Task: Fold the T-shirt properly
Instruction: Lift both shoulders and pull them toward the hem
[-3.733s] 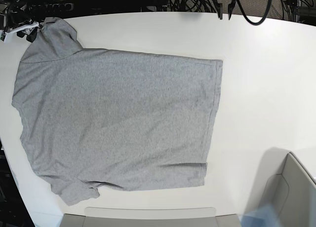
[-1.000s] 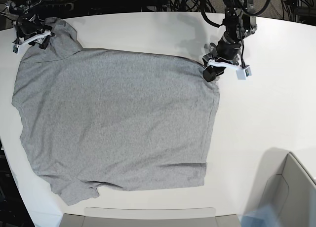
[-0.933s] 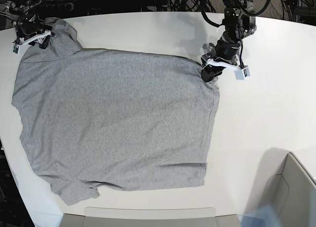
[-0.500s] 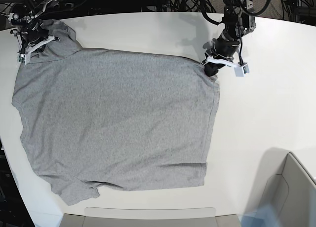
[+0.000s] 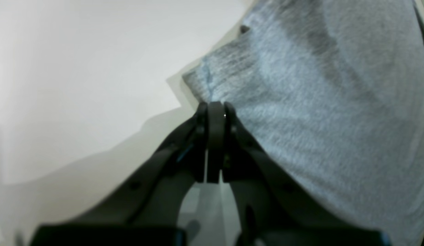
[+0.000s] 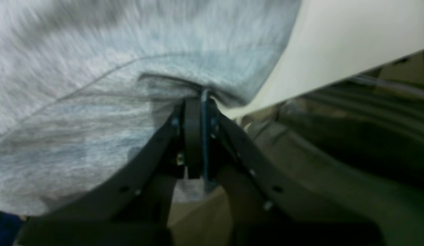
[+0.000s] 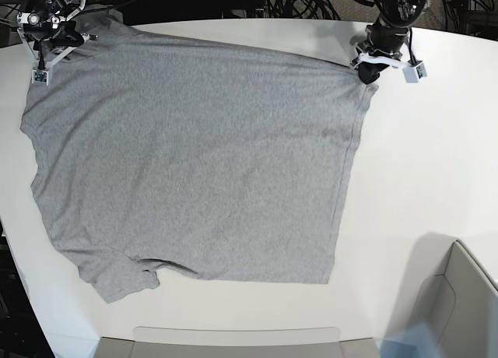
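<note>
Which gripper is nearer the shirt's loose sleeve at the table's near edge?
Right, though neither is close. The right gripper is shut on the T-shirt at the far corner directly above that sleeve; the left gripper is shut on the far hem corner, diagonally across the whole shirt.

The T-shirt (image 7: 194, 156) lay spread flat on the table (image 7: 428, 156). The left gripper (image 7: 367, 68) gripped its far right corner, the right gripper (image 7: 56, 40) its far left corner.

Robot lab, white table (image 7: 436, 156), cable tangle (image 7: 303, 0)
</note>
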### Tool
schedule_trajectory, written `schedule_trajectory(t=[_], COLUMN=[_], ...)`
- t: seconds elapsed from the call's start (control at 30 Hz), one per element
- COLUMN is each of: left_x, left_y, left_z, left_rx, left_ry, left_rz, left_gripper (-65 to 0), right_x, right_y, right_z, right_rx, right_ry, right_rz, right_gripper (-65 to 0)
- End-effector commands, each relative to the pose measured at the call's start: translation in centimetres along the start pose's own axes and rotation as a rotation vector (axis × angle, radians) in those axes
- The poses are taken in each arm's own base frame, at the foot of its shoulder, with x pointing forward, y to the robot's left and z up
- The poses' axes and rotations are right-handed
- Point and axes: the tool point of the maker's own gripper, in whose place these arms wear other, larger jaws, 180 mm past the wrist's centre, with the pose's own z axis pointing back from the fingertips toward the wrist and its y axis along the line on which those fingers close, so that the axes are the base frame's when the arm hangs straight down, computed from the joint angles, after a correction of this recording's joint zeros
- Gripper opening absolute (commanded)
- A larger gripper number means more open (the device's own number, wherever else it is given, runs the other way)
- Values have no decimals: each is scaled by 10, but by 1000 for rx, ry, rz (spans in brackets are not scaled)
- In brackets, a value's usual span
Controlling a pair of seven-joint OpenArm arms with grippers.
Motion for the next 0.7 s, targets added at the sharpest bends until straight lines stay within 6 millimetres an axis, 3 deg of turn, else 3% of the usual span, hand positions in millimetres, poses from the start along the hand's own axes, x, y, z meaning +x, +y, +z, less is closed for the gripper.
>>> schedule_trajectory(t=[0.0,0.1,0.23,0.43,0.67], left_x=[12,19,34,44,61], left_y=[5,12,0,-13,-25], left_z=[8,21,30,30,18], left_rx=[13,38,16,-9,-25], left_ry=[-40,-64,-106,-137,-147], left_rz=[-20,-29,-59,-69,-59], left_gripper=[-650,-650,-650,-650,-650], right_x=[2,4,15,44,66], right_y=[-6,-8,-14,-21,-29], right_z=[7,9,12,31,36], right_rx=[-24,-33,-50,-103,-124], right_ry=[-9,-16,-45,-133,-187], right_rz=[30,33,32,33,25], right_gripper=[-650,-650,-650,-650,-650])
